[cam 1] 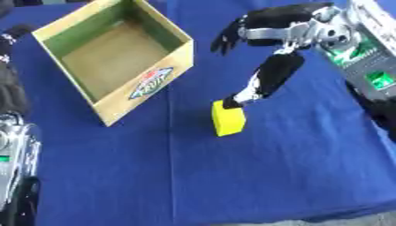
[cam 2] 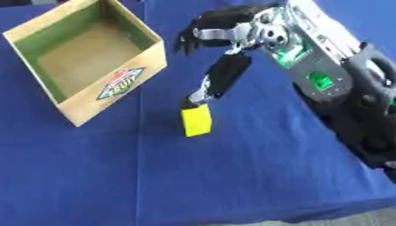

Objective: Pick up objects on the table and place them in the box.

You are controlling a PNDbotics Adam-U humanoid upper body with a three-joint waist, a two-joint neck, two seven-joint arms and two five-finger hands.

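Right hand (cam 1: pixel 263 66) hangs released, thumb tip above the yellow block (cam 1: pixel 229 118), lining up a grab before the box (cam 1: pixel 116 57).

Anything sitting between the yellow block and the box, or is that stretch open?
Nothing: between the yellow block and the box there is only bare blue cloth, as the left eye view shows.

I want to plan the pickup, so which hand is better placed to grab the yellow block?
The right hand. It is already at the yellow block, one finger above its top edge. The left arm sits at the table's left edge, left of the box.
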